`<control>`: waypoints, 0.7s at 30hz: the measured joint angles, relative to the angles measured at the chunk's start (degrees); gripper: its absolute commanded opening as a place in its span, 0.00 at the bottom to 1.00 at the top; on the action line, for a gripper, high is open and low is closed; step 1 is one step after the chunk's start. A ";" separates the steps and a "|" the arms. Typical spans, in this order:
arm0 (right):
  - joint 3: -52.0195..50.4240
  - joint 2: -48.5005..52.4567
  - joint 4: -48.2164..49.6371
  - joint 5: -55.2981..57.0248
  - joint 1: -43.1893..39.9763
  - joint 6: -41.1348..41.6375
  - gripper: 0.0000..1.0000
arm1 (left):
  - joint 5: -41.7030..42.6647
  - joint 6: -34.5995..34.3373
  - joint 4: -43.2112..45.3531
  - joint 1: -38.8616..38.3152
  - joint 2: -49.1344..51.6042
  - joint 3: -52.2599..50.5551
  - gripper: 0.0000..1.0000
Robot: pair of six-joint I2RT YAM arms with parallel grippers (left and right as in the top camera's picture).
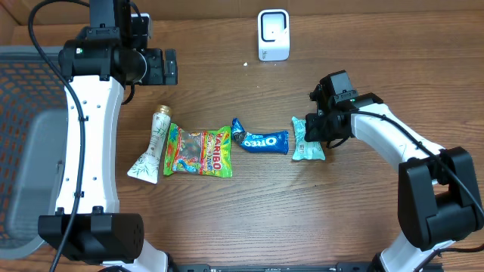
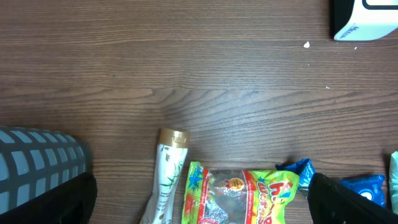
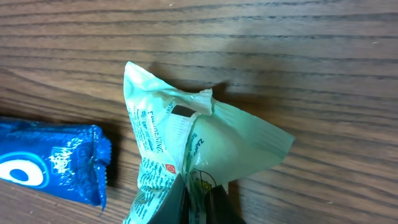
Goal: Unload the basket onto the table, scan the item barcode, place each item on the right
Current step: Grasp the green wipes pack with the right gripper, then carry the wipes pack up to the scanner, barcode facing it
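Observation:
The item, a mint-green crinkly packet point(image 1: 308, 142), lies on the wooden table at the right end of a row of goods. My right gripper point(image 1: 318, 133) is shut on its middle. In the right wrist view both dark fingers point(image 3: 177, 200) pinch the film of the packet point(image 3: 205, 134), which bulges upward. I cannot make out a barcode on it. The white scanner point(image 1: 273, 35) stands at the back of the table, also at the top right of the left wrist view point(image 2: 367, 17). My left gripper point(image 1: 168, 66) hangs open over the back left, holding nothing point(image 2: 199, 208).
A blue Oreo pack point(image 1: 261, 140), a Haribo bag point(image 1: 198, 151) and a white tube point(image 1: 155, 143) lie in line left of the packet. A grey mesh basket point(image 1: 23, 151) stands at the far left, its corner in the left wrist view point(image 2: 37, 162).

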 measured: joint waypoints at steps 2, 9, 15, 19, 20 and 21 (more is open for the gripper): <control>0.00 0.00 0.00 -1.22 0.00 -0.02 0.04 | 0.00 0.00 0.00 0.00 0.00 0.00 1.00; 1.18 0.02 -2.67 -12.17 -0.81 -0.09 0.04 | 0.00 0.00 -0.02 0.00 0.00 0.00 1.00; 4.44 -0.02 -2.75 -21.20 -3.54 2.12 0.04 | 0.00 0.00 0.00 0.00 0.00 0.00 1.00; 4.76 -0.72 -2.71 -23.54 -4.37 2.91 0.04 | 0.00 0.00 -0.02 0.00 0.00 0.00 0.99; 4.76 -1.18 -2.62 -23.87 -4.39 3.19 0.04 | 0.00 0.00 0.00 0.00 0.00 0.00 1.00; 4.76 -1.81 -2.29 -24.11 -4.39 3.65 0.04 | 0.00 0.00 0.00 0.00 0.00 0.00 1.00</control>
